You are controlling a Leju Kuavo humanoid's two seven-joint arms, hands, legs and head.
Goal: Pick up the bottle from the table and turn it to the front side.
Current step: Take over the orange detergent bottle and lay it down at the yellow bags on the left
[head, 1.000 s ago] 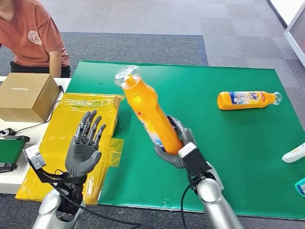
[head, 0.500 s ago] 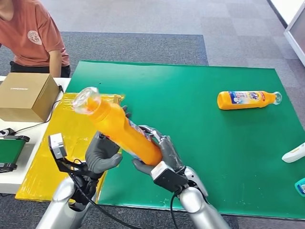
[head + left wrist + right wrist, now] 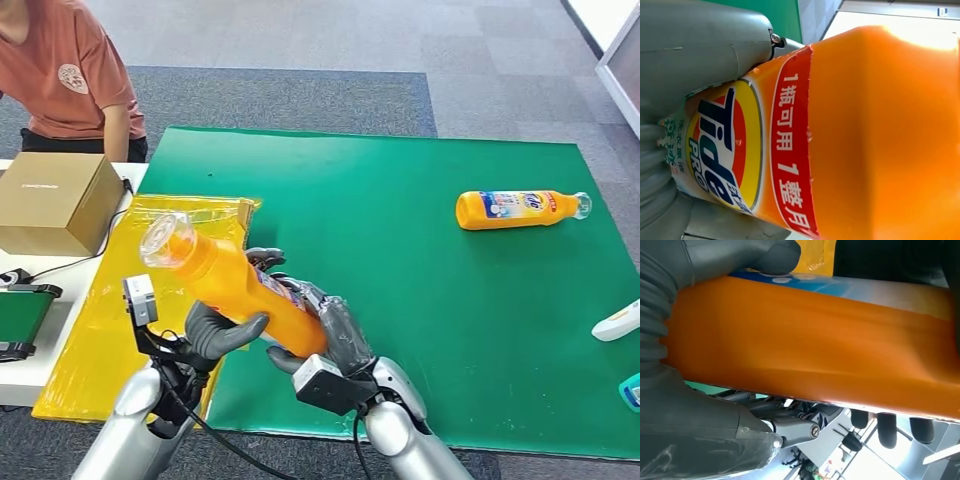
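Observation:
An orange detergent bottle (image 3: 241,290) with a clear cap hangs tilted above the near edge of the green mat (image 3: 407,200), cap toward the left. My right hand (image 3: 332,335) grips its base end. My left hand (image 3: 219,330) wraps around its middle from below. In the left wrist view the bottle (image 3: 836,135) shows its Tide label facing the camera, with the left hand (image 3: 689,65) closed around it. In the right wrist view the bottle (image 3: 810,350) lies across my right hand (image 3: 696,430). A second orange bottle (image 3: 521,209) lies on its side at the mat's far right.
Yellow plastic sheeting (image 3: 136,290) lies left of the mat, and a cardboard box (image 3: 56,200) stands on the white table at the left. A person in an orange shirt (image 3: 68,70) sits behind it. A white object (image 3: 615,322) and a teal one (image 3: 630,390) lie at the right edge.
My right hand has swung the bottle down and left, from steeply tilted to less steeply tilted. My left hand, open a second ago, has come in and closed around the bottle's middle.

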